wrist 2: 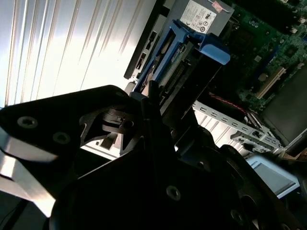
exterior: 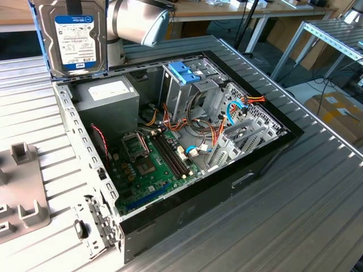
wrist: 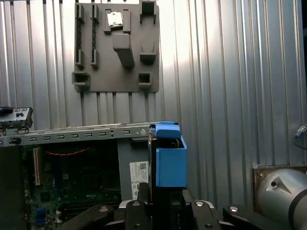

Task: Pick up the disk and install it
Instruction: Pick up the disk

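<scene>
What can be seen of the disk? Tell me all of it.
The disk is a flat silver-metal slab with a white-and-blue label on its face and blue plastic rails along its edges. It stands upright, label toward the exterior camera, raised over the open case's corner by the power supply. In the first wrist view the gripper clamps it edge-on; nothing else seems to touch it.

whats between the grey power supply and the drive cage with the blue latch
In the exterior view, a bundle of orange, yellow and black wires lies in the gap between the power supply and the drive cage.
</scene>
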Robot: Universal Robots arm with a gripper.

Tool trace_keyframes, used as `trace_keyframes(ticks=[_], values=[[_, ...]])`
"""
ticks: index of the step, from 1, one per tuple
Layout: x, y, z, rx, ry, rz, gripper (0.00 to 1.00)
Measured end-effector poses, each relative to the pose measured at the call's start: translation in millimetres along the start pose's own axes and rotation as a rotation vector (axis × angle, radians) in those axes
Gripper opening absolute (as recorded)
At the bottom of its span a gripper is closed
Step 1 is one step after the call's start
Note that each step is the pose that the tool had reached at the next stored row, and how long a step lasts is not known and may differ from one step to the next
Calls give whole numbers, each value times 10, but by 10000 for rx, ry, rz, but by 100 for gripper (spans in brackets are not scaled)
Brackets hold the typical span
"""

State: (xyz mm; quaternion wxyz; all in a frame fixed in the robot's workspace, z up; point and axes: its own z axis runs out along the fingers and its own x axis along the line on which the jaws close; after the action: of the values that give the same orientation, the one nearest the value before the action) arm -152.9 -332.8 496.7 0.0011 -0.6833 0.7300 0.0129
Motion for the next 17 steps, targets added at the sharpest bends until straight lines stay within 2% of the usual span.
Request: trace_keyframes(ticks=[4, 7, 9, 12, 14, 16, 17], values=[[-8, -122, -2, 0, 1, 0, 35], [-15, -229, -4, 0, 0, 0, 35], [-22, -332, -6, 0, 0, 1, 35], [-28, -421, -7, 0, 1, -1, 35], [-36, -539, -9, 0, 1, -1, 35], [-41, -625, -10, 0, 0, 0, 35], [-46, -694, -11, 0, 0, -1, 35]])
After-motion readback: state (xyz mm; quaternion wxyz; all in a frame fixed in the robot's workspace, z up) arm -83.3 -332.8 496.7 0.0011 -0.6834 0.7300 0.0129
